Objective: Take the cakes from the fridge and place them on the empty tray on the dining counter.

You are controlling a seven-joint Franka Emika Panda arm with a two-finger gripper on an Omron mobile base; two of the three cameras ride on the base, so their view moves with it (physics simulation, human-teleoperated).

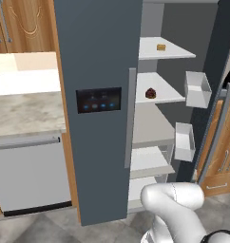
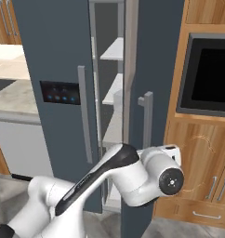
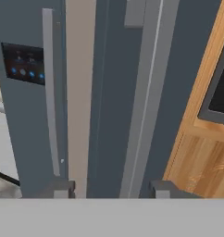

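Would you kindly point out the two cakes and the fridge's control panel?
tan-yellow square cake [image 1: 160,47], left base view, its top face.
dark round cake [image 1: 150,93], left base view, its middle.
control panel [image 1: 99,99], left base view, its black face.

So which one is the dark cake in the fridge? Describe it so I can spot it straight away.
Find the tall slate-grey fridge, its right door swung open in the left base view. Inside, count the white shelves from the top: the dark cake sits on the second shelf, toward the front. It is a small, round, brown-red lump, unlike the tan-yellow square cake on the shelf above.
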